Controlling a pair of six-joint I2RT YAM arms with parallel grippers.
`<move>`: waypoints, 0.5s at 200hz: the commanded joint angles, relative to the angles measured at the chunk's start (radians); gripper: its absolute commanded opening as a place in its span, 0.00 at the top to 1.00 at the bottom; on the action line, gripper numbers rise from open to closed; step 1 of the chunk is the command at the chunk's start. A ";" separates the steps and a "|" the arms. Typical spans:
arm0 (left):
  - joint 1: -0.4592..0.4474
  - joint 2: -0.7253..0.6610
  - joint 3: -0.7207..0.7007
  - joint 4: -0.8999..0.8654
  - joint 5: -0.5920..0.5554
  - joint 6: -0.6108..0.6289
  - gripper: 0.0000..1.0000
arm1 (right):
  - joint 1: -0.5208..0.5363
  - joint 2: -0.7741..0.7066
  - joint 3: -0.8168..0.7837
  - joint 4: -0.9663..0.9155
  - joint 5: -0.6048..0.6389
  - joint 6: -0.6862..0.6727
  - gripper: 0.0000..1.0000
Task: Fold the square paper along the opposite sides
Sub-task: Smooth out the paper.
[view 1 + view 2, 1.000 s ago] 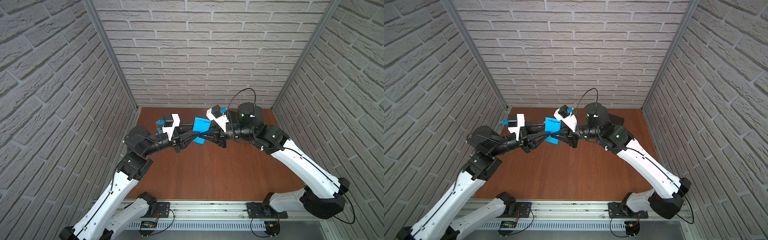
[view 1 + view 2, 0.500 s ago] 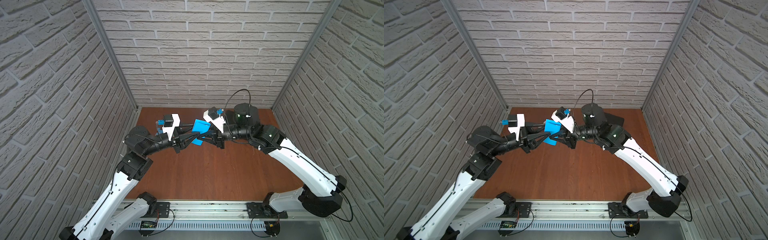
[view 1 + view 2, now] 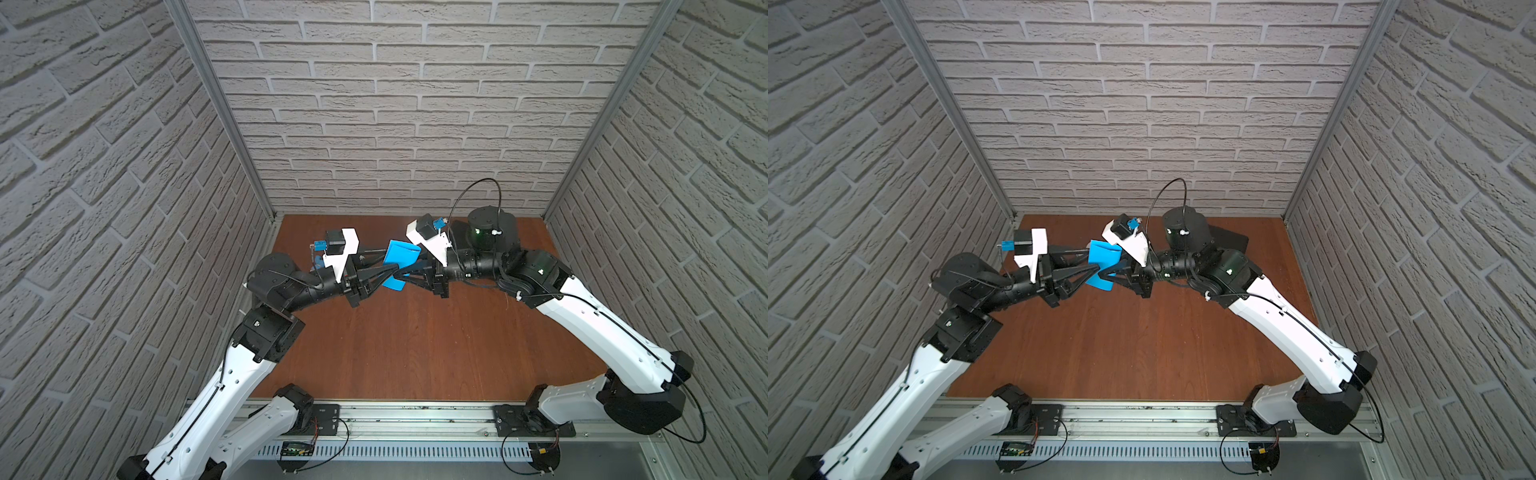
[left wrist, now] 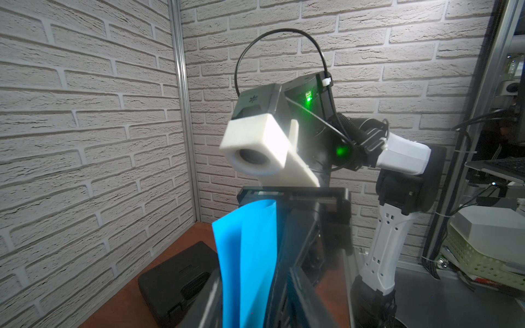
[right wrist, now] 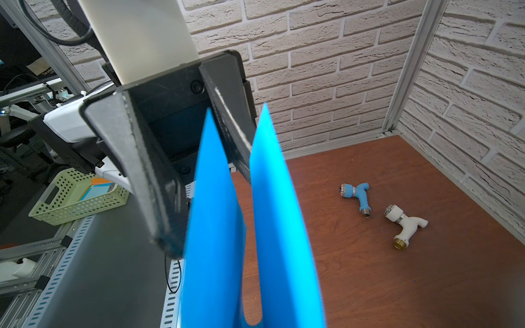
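Right wrist view: thin bright-blue square paper [image 5: 216, 227], U-bent, in air above brown desk [image 5: 369, 284]. Right claw [image 3: 405, 276] pinches it (pads hidden); left claw [image 5: 208, 213] spread around a flap. Match edges bfr pressing.

The bright blue square paper sheet [image 3: 400, 262] hangs over the brown wooden desk [image 3: 415, 353], between left gripper [image 3: 388, 272] and right gripper [image 3: 409, 277]; a flat black plastic case [image 3: 1231, 239] lies behind the right arm [image 3: 1266, 307].
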 commanded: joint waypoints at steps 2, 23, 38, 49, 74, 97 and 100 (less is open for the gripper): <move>0.006 -0.005 0.012 0.044 0.006 -0.006 0.60 | 0.012 0.004 0.028 0.011 0.000 -0.009 0.80; 0.006 -0.004 0.014 0.046 0.006 -0.006 0.60 | 0.013 0.011 0.032 0.007 0.001 -0.009 0.80; 0.006 -0.002 0.014 0.047 0.006 -0.007 0.60 | 0.013 0.015 0.036 0.004 0.001 -0.009 0.80; 0.007 0.000 0.016 0.046 0.008 -0.008 0.60 | 0.014 0.018 0.037 0.003 0.001 -0.010 0.80; 0.006 0.004 0.015 0.048 0.011 -0.011 0.60 | 0.015 0.021 0.039 0.000 0.002 -0.011 0.80; 0.006 0.005 0.014 0.048 0.013 -0.010 0.60 | 0.015 0.021 0.042 -0.001 0.004 -0.012 0.81; 0.006 0.005 0.014 0.049 0.013 -0.010 0.60 | 0.015 0.021 0.042 -0.001 0.004 -0.011 0.81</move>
